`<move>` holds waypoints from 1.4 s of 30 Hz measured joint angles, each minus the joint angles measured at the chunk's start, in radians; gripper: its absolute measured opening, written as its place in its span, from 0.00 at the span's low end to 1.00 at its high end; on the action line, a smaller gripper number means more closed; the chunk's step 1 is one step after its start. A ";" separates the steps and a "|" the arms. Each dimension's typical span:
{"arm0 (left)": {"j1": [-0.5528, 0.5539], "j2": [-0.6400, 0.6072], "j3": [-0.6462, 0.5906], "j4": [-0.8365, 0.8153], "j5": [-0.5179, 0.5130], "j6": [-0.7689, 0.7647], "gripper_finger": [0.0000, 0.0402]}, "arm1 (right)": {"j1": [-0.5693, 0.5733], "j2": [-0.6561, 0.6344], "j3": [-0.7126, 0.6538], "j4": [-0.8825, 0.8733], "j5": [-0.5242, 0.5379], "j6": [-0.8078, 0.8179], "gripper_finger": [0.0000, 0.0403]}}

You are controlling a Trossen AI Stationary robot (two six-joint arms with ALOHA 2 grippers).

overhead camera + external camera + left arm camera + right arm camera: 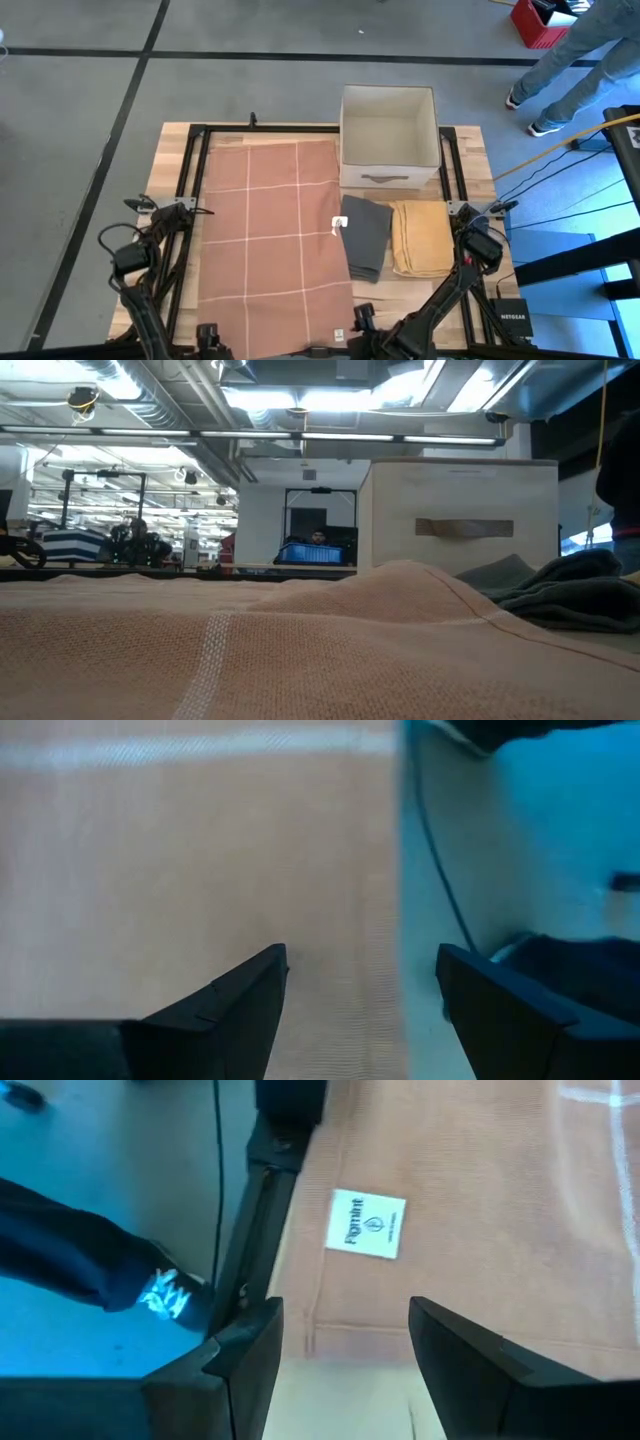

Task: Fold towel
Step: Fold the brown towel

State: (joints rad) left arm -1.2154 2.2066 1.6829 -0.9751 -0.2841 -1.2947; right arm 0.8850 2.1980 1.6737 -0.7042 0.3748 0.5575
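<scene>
We see the towel spread flat on the table. Soft and limp, it suits near-corner pinches. The left gripper and right gripper stand open, empty.

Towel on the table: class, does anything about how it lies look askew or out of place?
Mostly no. The pink towel lies spread flat and fairly square. Only its right edge bumps up slightly where it meets the folded grey cloth, seen as a ridge in the low view. Nothing is spilled or damaged.
</scene>
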 joint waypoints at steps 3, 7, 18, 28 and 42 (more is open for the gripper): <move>-0.001 0.012 0.000 -0.032 0.027 -0.074 0.62 | -0.001 0.003 0.000 0.004 0.019 0.000 0.55; -0.005 0.012 -0.010 -0.038 0.034 -0.114 0.62 | -0.002 0.003 0.000 0.007 0.064 -0.004 0.55; -0.009 0.018 -0.021 -0.125 0.027 -0.188 0.62 | -0.001 0.009 0.000 0.103 0.030 -0.005 0.55; -0.009 0.019 -0.022 -0.128 0.003 -0.147 0.62 | -0.023 0.089 0.001 0.208 0.032 -0.013 0.53; -0.012 -0.004 0.099 -0.205 0.053 -0.066 0.62 | -0.033 0.092 0.003 0.150 0.044 -0.014 0.24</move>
State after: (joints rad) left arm -1.2278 2.2022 1.7824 -1.1797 -0.2313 -1.3609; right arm 0.8523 2.2898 1.6768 -0.5540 0.4191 0.5434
